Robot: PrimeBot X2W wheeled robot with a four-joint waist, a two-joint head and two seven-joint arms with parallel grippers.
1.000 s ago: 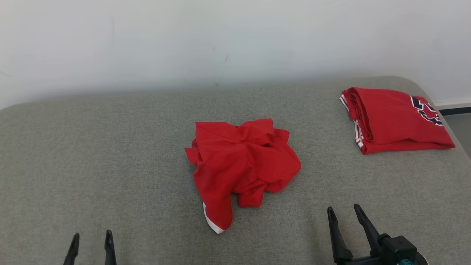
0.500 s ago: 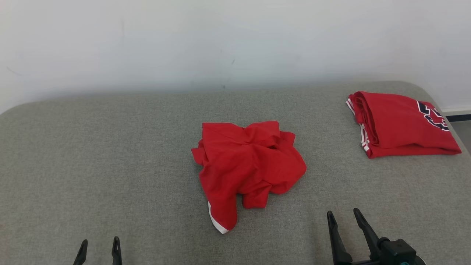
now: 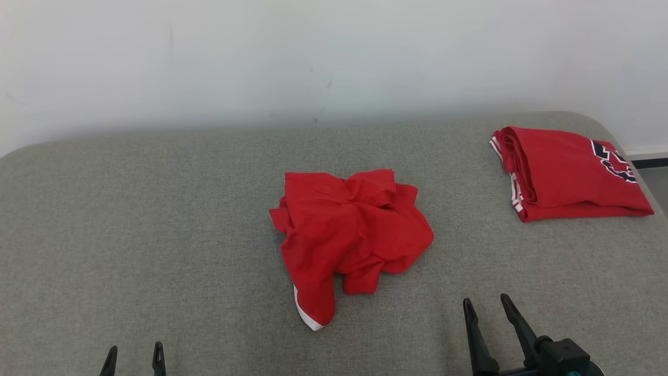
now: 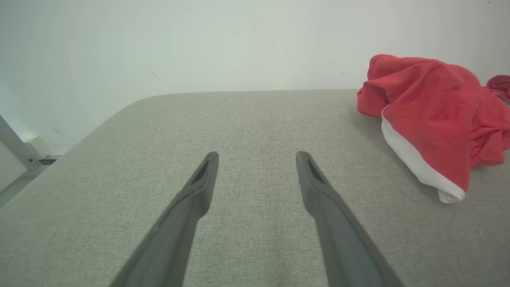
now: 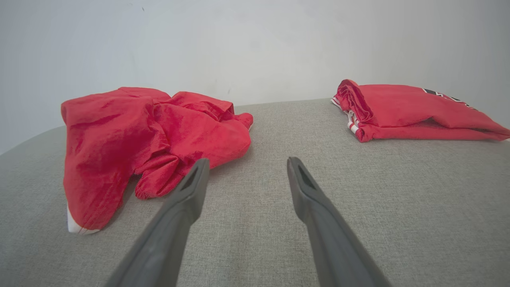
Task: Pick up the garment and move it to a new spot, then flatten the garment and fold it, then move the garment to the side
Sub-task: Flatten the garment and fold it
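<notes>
A crumpled red garment [image 3: 350, 235] with a white-trimmed end lies bunched in the middle of the grey padded surface [image 3: 130, 235]. The left wrist view has it at the right [image 4: 430, 115], and the right wrist view has it at the left [image 5: 139, 135]. My left gripper [image 3: 134, 351] is open at the lower left edge, well short of the garment and to its left [image 4: 257, 155]. My right gripper [image 3: 484, 302] is open at the lower right, nearer than the garment and to its right [image 5: 246, 161]. Nothing is between either pair of fingers.
A second red garment [image 3: 566, 175], folded, with white stripes and a dark print, lies at the far right near the surface's rounded corner [image 5: 410, 111]. A white wall [image 3: 313, 52] rises behind. The floor shows past the right edge.
The head camera has shifted a little, so the whole picture slid right. The left gripper's fingertips now sit lower in the view. The garment has not moved on the surface.
</notes>
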